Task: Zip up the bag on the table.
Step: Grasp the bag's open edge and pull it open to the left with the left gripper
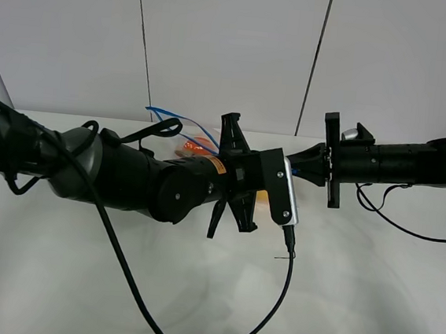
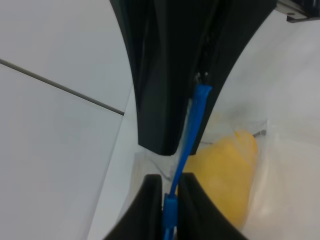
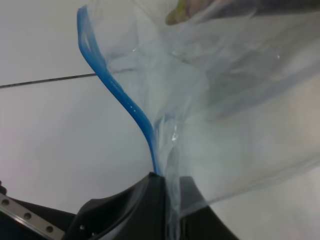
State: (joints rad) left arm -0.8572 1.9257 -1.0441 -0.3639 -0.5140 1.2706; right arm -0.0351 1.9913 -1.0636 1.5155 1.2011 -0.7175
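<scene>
- The bag (image 1: 196,144) lies toward the far side of the desk (image 1: 367,307), mostly hidden behind the left arm (image 1: 127,177) in the high view. A yellow pear (image 2: 225,175) shows through its plastic.
- The step in hand, I judge, is pressing the blue zipper strip (image 3: 116,86) shut. Keep one claw as a fixed anchor and draw the other straight along the strip, holding it taut so the plastic does not bunch.
- The strip's lips gape at the far end, so sealing looks unfinished.
- Left claw (image 2: 170,186): narrow, nipping the strip.
- Right claw (image 3: 167,181): closed on the strip and a fold of plastic.
</scene>
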